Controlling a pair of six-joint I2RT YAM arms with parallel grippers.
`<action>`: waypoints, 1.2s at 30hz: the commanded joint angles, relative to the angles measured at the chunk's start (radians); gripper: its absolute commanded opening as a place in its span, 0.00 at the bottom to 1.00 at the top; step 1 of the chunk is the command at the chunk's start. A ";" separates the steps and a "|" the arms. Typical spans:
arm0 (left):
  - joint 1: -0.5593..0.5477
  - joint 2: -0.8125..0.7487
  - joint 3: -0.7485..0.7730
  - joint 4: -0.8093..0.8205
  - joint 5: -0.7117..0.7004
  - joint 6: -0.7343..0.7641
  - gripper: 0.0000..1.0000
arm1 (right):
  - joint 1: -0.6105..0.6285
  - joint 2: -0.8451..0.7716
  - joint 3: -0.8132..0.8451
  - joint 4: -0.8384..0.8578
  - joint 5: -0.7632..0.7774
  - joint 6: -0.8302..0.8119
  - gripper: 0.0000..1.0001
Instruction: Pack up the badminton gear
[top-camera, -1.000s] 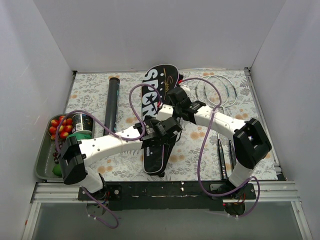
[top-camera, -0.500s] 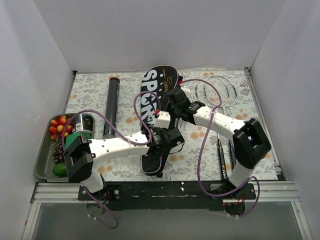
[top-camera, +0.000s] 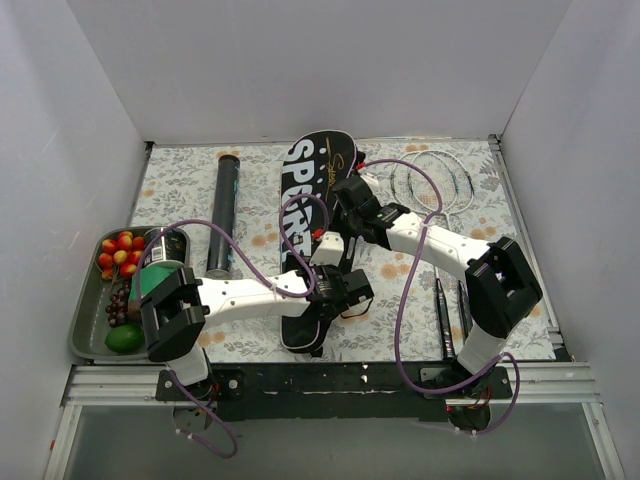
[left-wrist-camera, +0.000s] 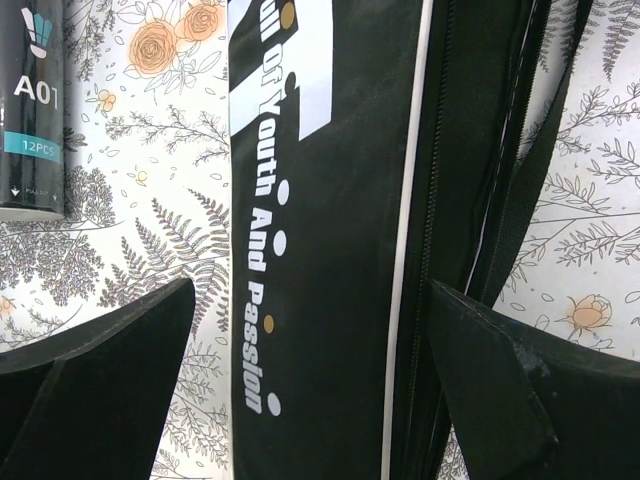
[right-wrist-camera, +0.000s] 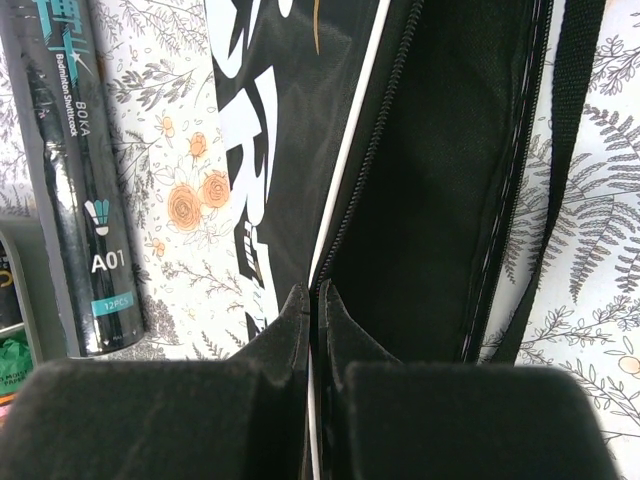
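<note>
You're working on a floral cloth (top-camera: 180, 190) walled in white. Nearest you, a tray (top-camera: 82, 318) of fruit sits at the left edge. The racket bag (top-camera: 300, 195) lies lengthwise mid-table. Your left gripper (left-wrist-camera: 312, 295) hangs over its near end, fingers spread wide, holding nothing. Farther on, your right gripper (right-wrist-camera: 313, 295) pinches the bag's zipper edge. The shuttle tube (top-camera: 224, 210) lies left of the bag, and the rackets (top-camera: 440, 180) lie right of it.
</note>
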 joint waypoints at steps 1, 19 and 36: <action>-0.028 -0.016 0.026 0.019 -0.065 -0.018 0.98 | 0.014 -0.043 -0.001 0.053 -0.016 0.002 0.01; -0.029 0.033 -0.049 0.154 -0.165 0.059 0.98 | 0.018 -0.076 -0.022 0.065 -0.054 -0.013 0.01; -0.005 0.007 -0.089 0.165 -0.191 0.061 0.38 | 0.023 -0.122 -0.048 0.062 -0.048 -0.036 0.01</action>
